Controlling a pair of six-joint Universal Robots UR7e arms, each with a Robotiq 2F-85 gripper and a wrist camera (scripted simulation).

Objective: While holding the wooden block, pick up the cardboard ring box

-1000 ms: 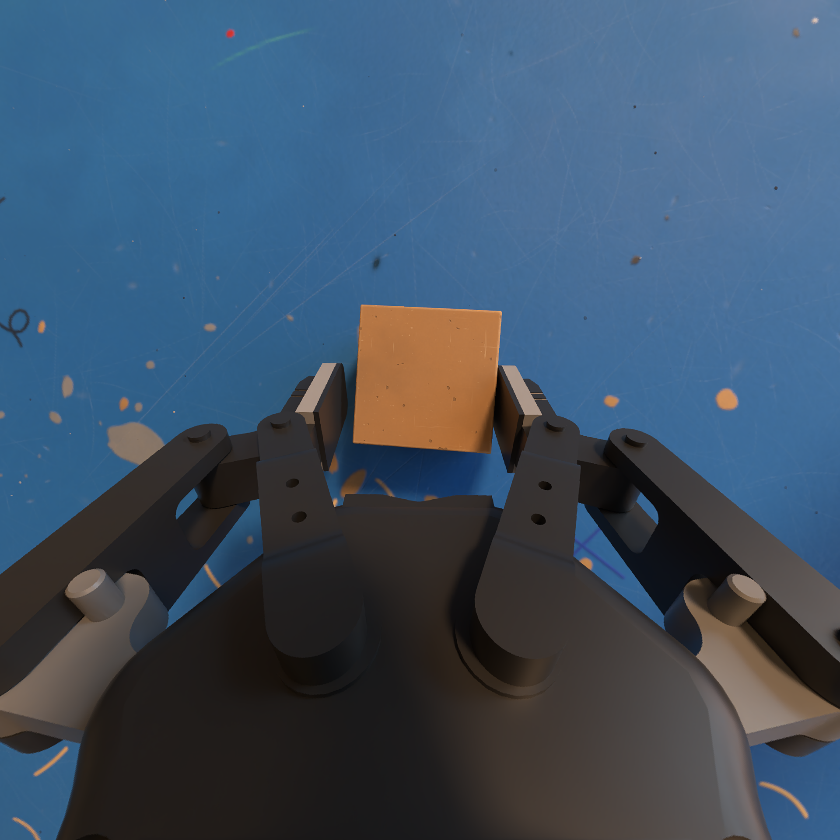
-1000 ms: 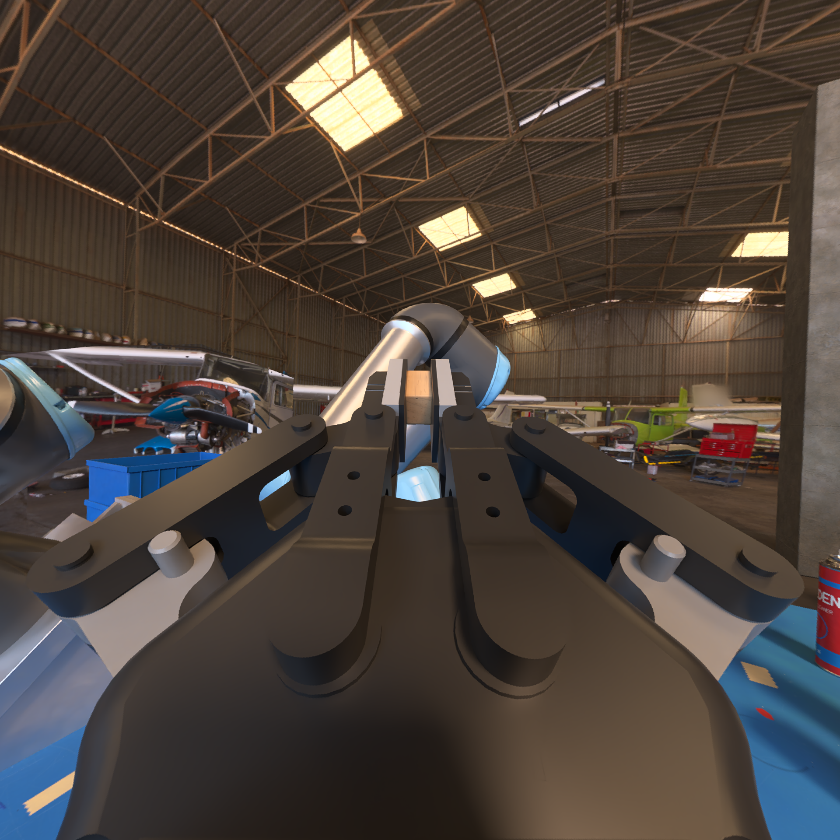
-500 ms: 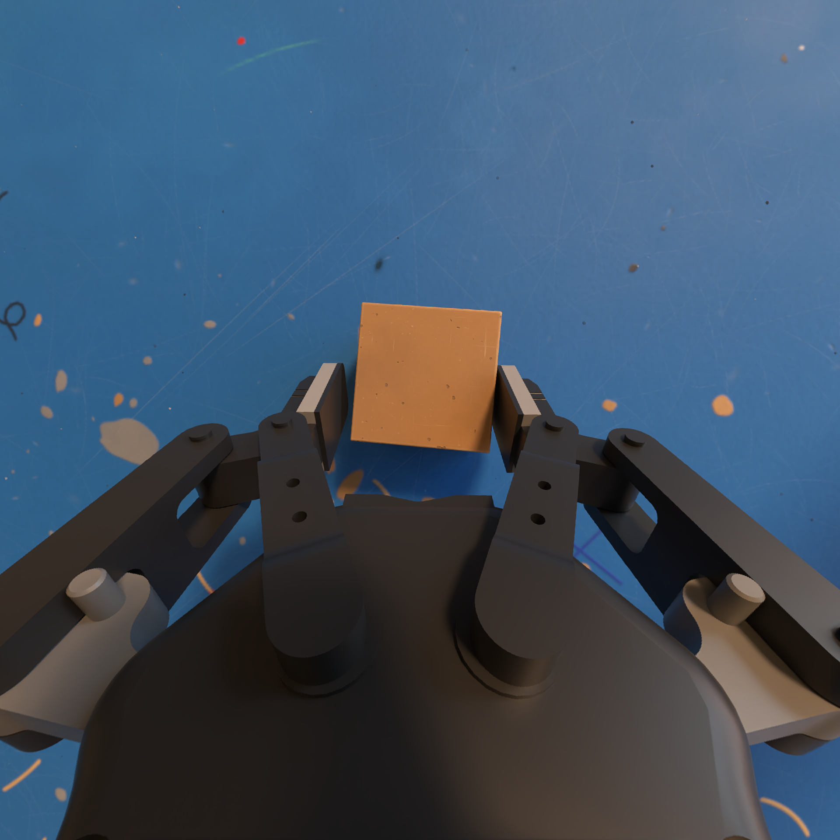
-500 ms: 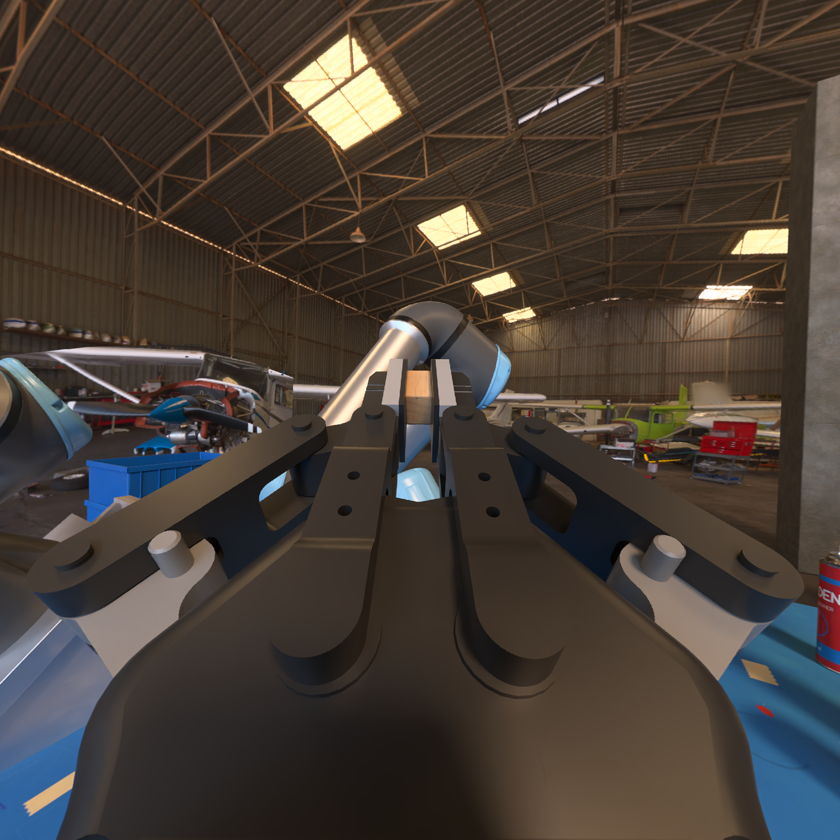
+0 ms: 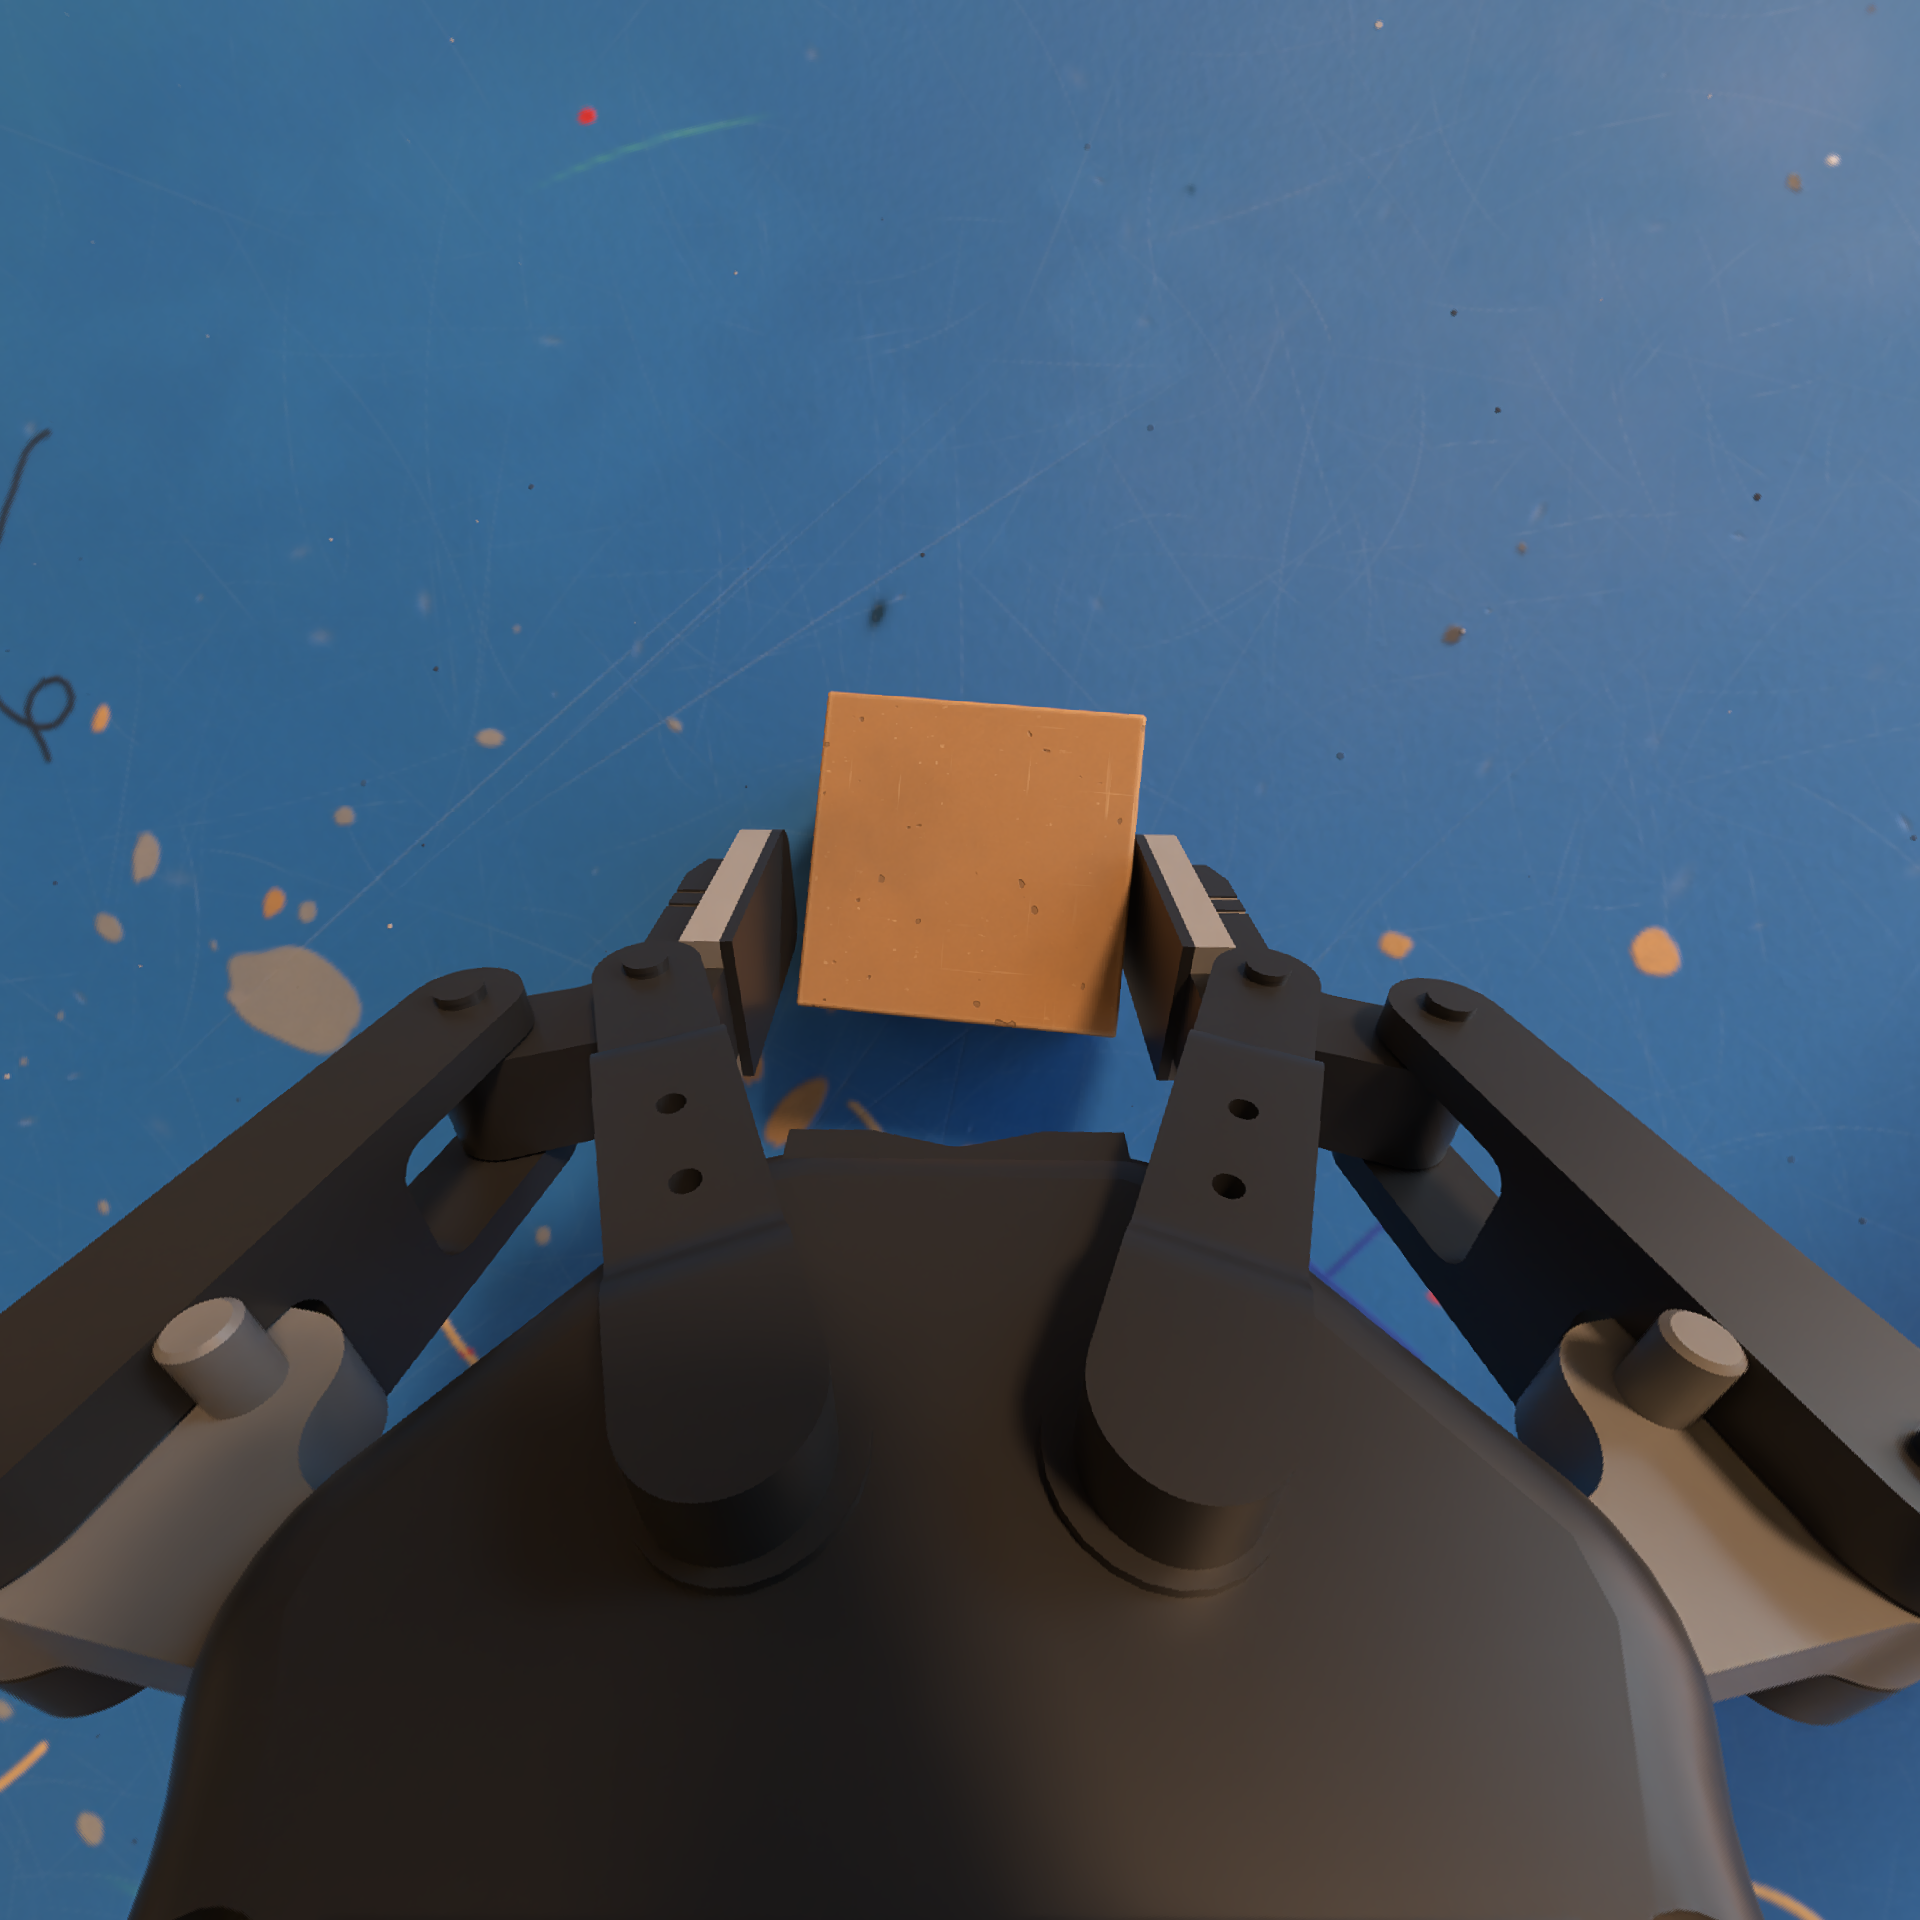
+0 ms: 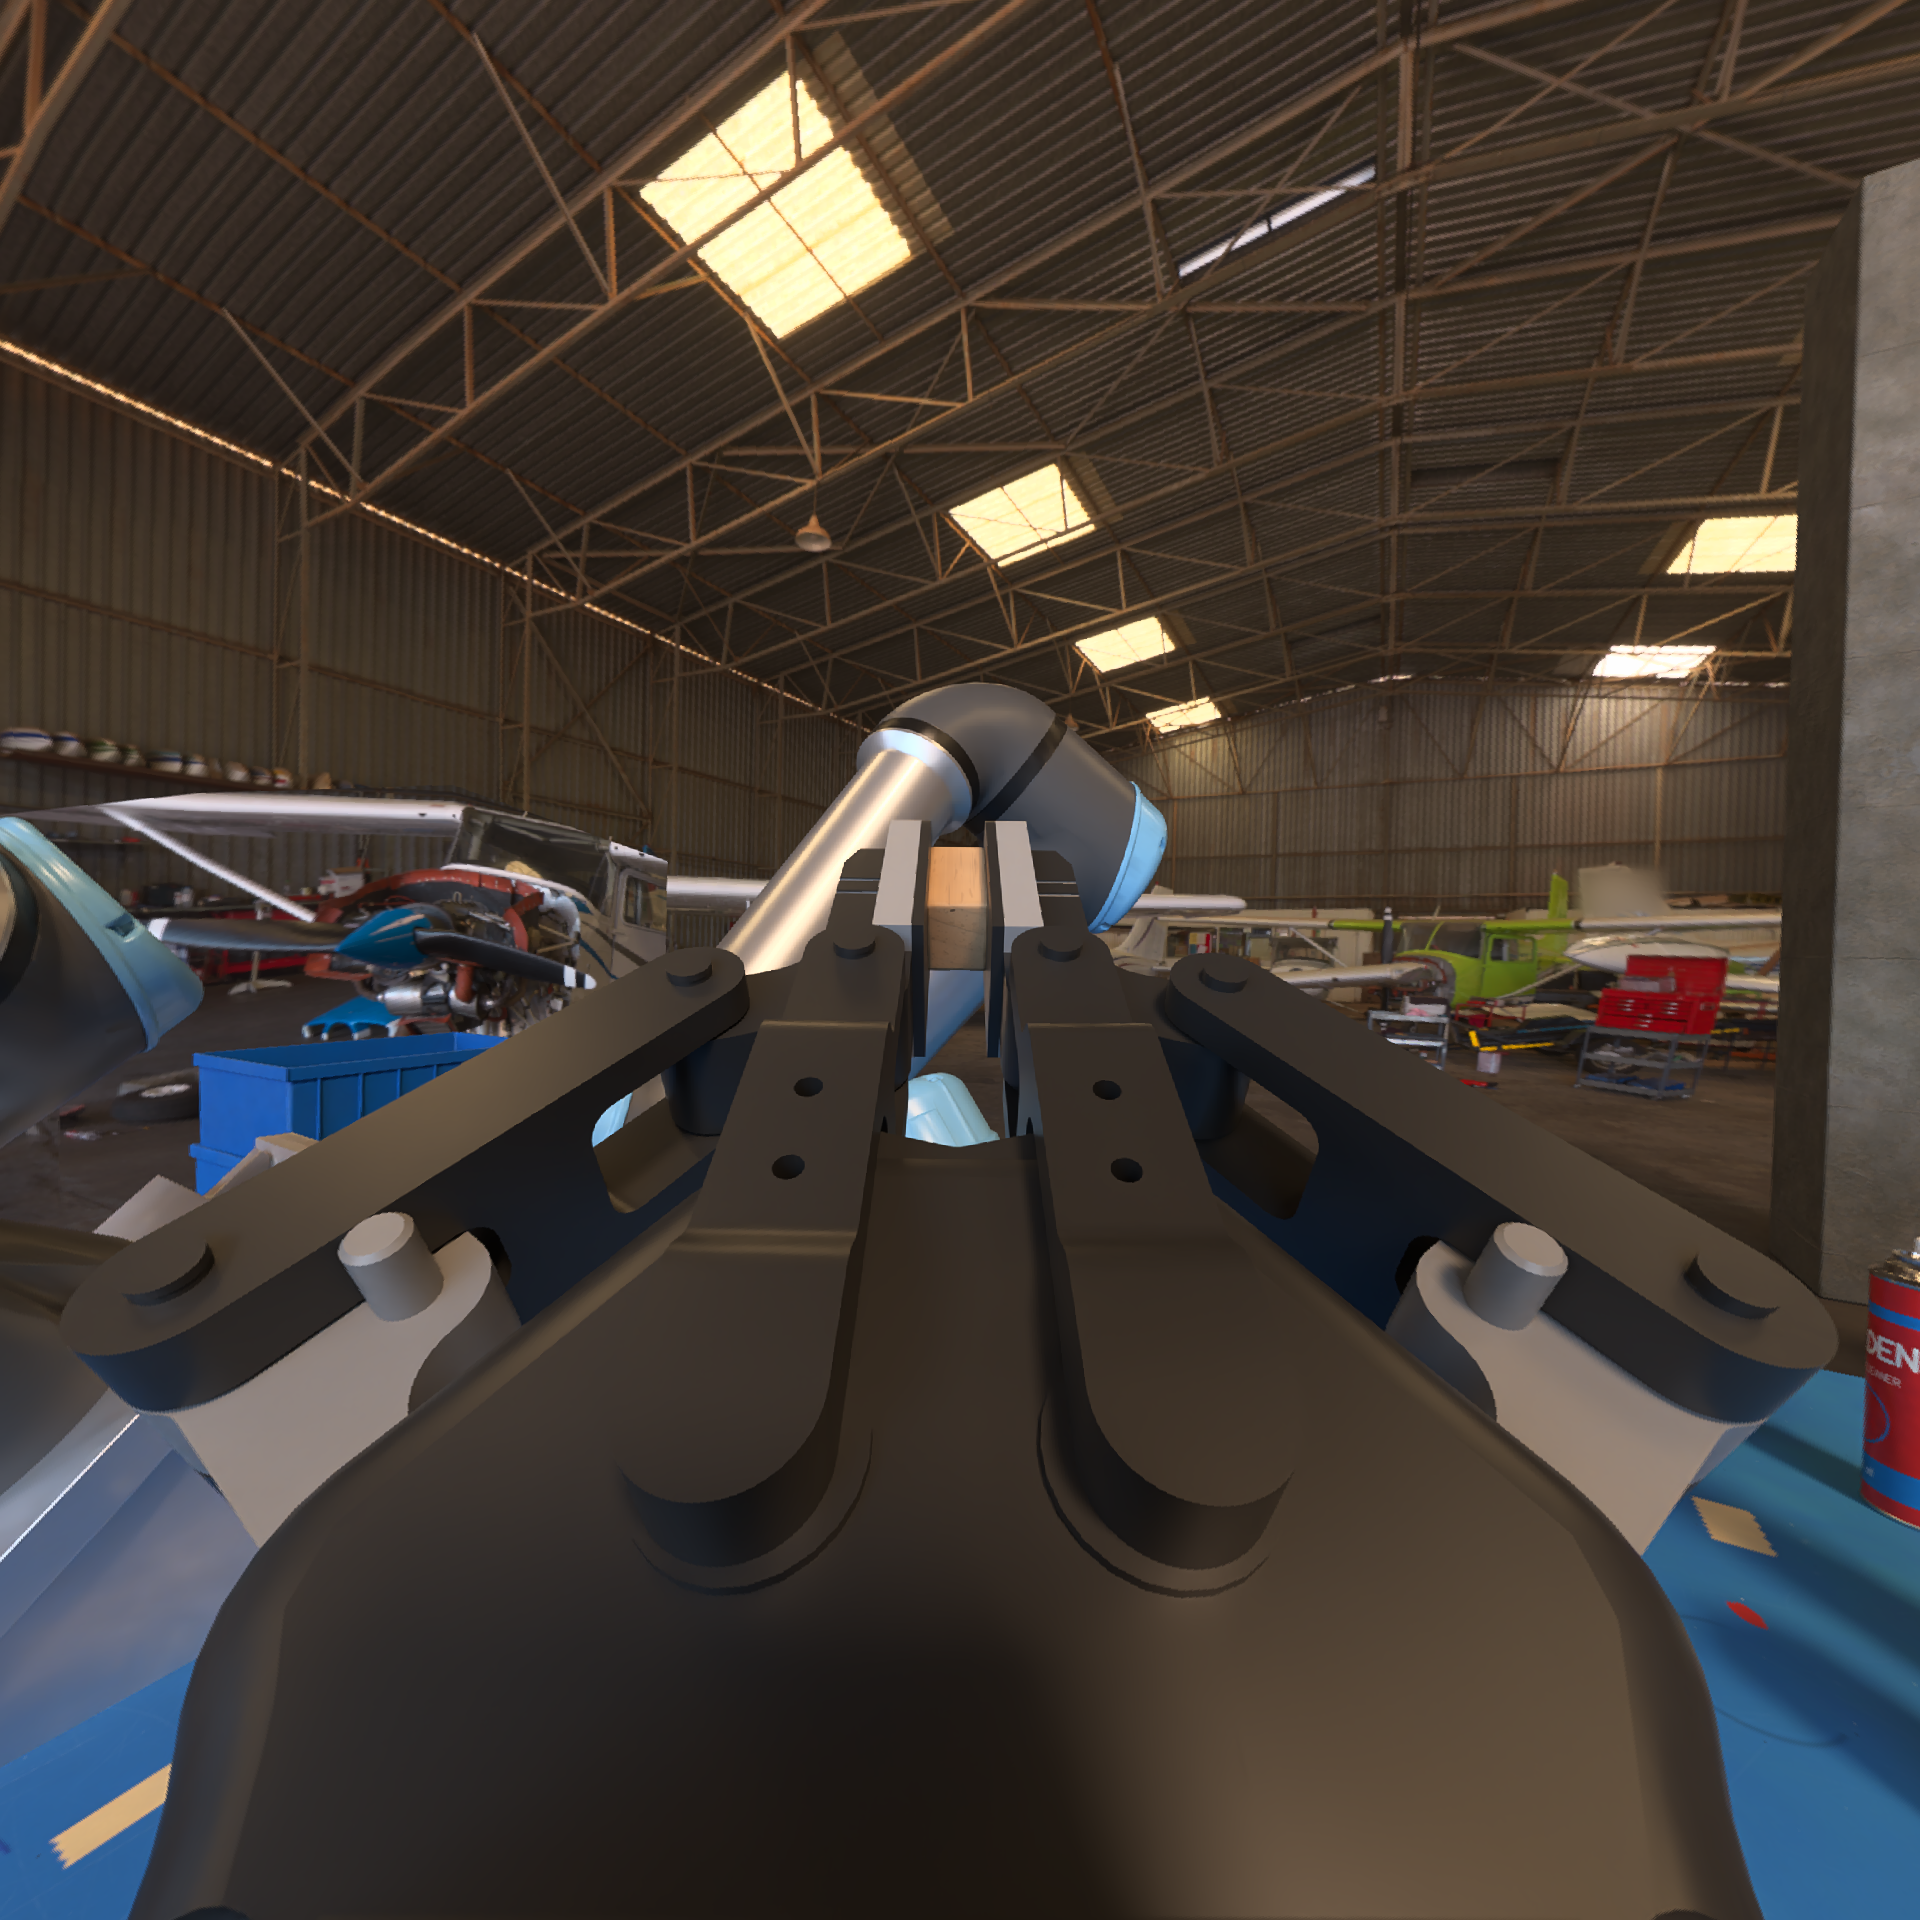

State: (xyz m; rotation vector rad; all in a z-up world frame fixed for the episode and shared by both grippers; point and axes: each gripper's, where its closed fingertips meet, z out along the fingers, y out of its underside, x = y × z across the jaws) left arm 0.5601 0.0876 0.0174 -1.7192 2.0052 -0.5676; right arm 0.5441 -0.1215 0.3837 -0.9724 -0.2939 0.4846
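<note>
In the left wrist view my left gripper [image 5: 958,840] is shut on the cardboard ring box [image 5: 971,883], a small orange-brown cube, with a pad on each side. The box hangs a little above the blue table [image 5: 1039,364] and casts a shadow under it. In the right wrist view my right gripper [image 6: 956,831] is shut on the pale wooden block [image 6: 956,904]. It holds the block up in the air and points level across the hall.
A red spray can [image 6: 1893,1392] stands on the blue table at the right edge of the right wrist view. The left arm's grey and light-blue elbow [image 6: 997,769] rises just beyond the block. Paint spots and scratches mark the table.
The table marks have drawn slightly inward in the left wrist view while the box stays fixed between the fingers: the box rises with the gripper. The right gripper has barely moved.
</note>
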